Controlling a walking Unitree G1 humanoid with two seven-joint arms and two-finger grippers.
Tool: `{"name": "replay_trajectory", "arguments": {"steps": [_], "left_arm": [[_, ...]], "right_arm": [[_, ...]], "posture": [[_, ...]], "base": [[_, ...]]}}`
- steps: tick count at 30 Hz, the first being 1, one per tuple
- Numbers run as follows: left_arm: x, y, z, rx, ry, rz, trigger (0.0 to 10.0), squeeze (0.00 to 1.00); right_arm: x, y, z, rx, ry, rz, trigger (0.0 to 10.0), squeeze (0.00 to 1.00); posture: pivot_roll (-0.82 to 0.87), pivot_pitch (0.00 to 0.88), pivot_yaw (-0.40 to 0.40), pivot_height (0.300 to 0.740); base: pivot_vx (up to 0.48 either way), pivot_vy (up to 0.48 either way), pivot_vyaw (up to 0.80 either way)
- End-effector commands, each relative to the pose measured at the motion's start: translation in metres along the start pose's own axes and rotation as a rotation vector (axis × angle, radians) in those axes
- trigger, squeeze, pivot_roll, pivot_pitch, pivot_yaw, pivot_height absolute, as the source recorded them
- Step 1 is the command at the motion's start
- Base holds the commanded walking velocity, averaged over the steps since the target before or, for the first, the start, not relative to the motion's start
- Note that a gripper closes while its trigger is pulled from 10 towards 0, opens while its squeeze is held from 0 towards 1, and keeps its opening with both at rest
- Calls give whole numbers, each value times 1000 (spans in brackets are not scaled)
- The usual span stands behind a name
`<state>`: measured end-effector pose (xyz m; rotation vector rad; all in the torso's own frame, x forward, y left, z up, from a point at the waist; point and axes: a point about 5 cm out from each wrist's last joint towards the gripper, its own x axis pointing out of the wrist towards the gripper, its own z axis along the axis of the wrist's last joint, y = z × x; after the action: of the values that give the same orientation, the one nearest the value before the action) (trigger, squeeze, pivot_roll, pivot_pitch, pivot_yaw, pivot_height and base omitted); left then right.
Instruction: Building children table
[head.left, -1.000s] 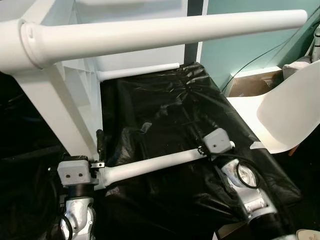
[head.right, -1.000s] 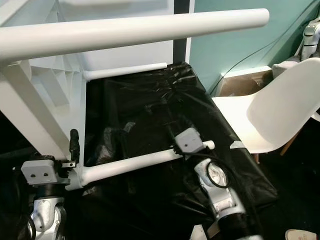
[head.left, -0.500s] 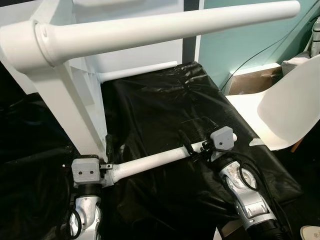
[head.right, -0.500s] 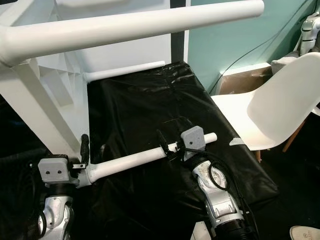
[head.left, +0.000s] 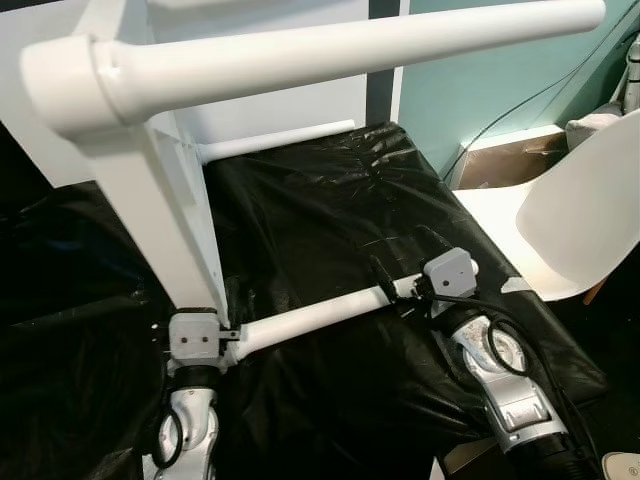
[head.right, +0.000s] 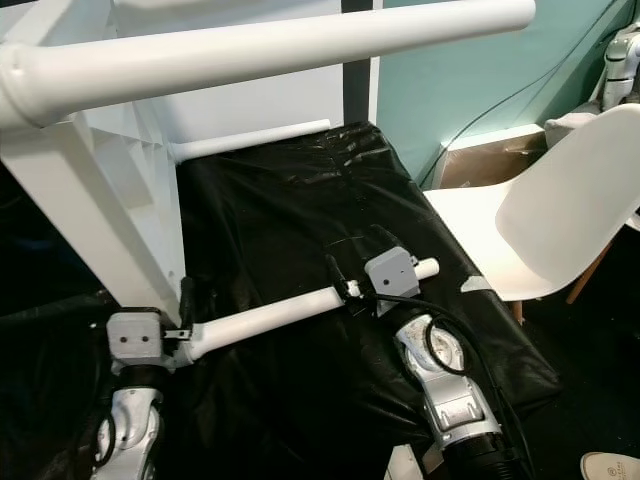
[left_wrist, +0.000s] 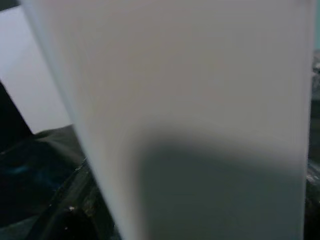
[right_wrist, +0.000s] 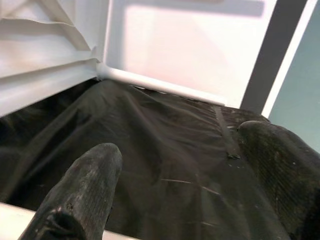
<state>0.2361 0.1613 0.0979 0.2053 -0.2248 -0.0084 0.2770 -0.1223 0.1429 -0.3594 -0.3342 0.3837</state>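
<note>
Left eye view: the white table frame (head.left: 150, 190) lies tipped on its side on the black sheet (head.left: 300, 220), and it has swung rightward since a second ago. Its lower leg (head.left: 315, 318) now runs between the two grippers. The left gripper (head.left: 228, 322) sits further right than before, at the leg's joint with the frame; I cannot tell how its fingers stand. The right gripper (head.left: 392, 285) is still near the leg's free end, its fingers straddling the tube.

Right eye view: a white chair (head.right: 540, 225) stands beside the sheet. No writing is readable.

Left wrist view: a blurred white panel, very close.

Right wrist view: two black fingers (right_wrist: 80, 187) set apart over the sheet.
</note>
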Motion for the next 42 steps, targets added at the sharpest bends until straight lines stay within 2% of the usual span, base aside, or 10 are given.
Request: {"name": "replay_trajectory", "arguments": {"steps": [1, 7, 12, 32, 33, 34, 35, 36, 37, 42], "left_arm": [[1, -6, -6, 8, 35, -32, 10000, 0], [3, -2, -2, 16, 4, -2, 10000, 0], [5, 3, 4, 47, -41, 35, 10000, 0], [22, -7, 22, 67, -118, 9, 10000, 0], [22, -7, 21, 75, -115, 9, 5255, 0], [23, -5, 19, 96, -102, 15, 5255, 0], [25, -3, 16, 114, -87, 29, 2235, 0], [25, -3, 16, 114, -87, 29, 2235, 0], [26, 0, 14, 129, -72, 47, 0, 0], [26, 17, 2, 192, 8, 151, 0, 0]], "right_arm": [[4, 2, 7, -17, -32, 3, 10000, 0], [5, -1, 23, -186, -118, 3, 10000, 0], [2, -20, 48, -502, -245, -135, 10000, 0], [5, -33, 63, -699, -291, -219, 10000, 0], [5, -33, 62, -697, -286, -221, 10000, 0], [5, -33, 60, -695, -280, -220, 10000, 0], [6, -33, 59, -688, -275, -218, 10000, 0], [6, -33, 59, -688, -275, -218, 10000, 0], [6, -32, 59, -682, -272, -216, 10000, 0], [9, -27, 55, -662, -265, -192, 10000, 0]], "posture": [[-1, 0, 77, 740], [-2, 0, 78, 740], [-4, 0, 79, 740], [-18, 0, 78, 740], [-18, 0, 78, 740], [-18, 0, 78, 740], [-18, 0, 78, 740], [-18, 0, 78, 740], [-18, 0, 78, 740], [0, 0, 73, 740]], "base": [[0, 0, 0], [0, 0, 0], [0, 0, 0], [0, 0, 0], [0, 0, 0], [0, 0, 0], [0, 0, 0], [0, 0, 0], [0, 0, 0], [0, 0, 0]]}}
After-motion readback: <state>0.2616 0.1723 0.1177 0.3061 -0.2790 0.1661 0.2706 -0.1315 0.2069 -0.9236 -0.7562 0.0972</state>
